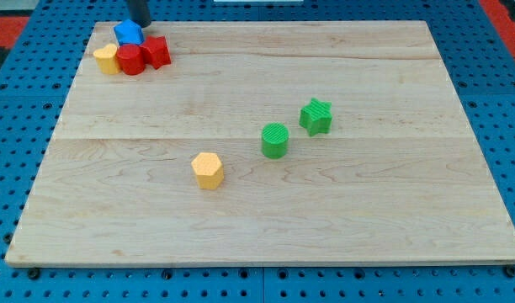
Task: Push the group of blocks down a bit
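A tight group of blocks sits at the board's top left corner: a blue block (pixel 128 33), a yellow block (pixel 107 59), a red round block (pixel 131 60) and a red star-like block (pixel 156 51). They touch one another. My tip (pixel 140 23) comes in from the view's top edge and stands just above and right of the blue block, close to or touching it. Only the rod's lower end shows.
A yellow hexagonal block (pixel 208 170) lies left of centre. A green cylinder (pixel 275 140) and a green star (pixel 315 116) lie near the middle, slightly apart. The wooden board (pixel 367 210) rests on a blue perforated table (pixel 13 151).
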{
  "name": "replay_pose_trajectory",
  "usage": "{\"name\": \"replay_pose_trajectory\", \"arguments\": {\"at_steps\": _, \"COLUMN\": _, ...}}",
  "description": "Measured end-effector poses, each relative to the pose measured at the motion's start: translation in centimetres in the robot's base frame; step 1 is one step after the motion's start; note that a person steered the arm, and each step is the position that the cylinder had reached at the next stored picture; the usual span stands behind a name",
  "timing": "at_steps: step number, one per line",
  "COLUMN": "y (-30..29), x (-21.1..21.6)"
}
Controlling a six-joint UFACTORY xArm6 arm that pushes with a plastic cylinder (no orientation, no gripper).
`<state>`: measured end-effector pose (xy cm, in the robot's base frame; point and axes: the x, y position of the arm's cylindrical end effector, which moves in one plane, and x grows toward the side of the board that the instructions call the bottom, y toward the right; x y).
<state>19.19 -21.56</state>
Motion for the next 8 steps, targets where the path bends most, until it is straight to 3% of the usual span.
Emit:
{"name": "replay_pose_trajectory", "arguments": {"at_steps": 3, "y": -2.9, "x": 1.8}}
{"name": "replay_pose_trajectory", "arguments": {"at_steps": 8, "y": -2.3, "x": 13.7}}
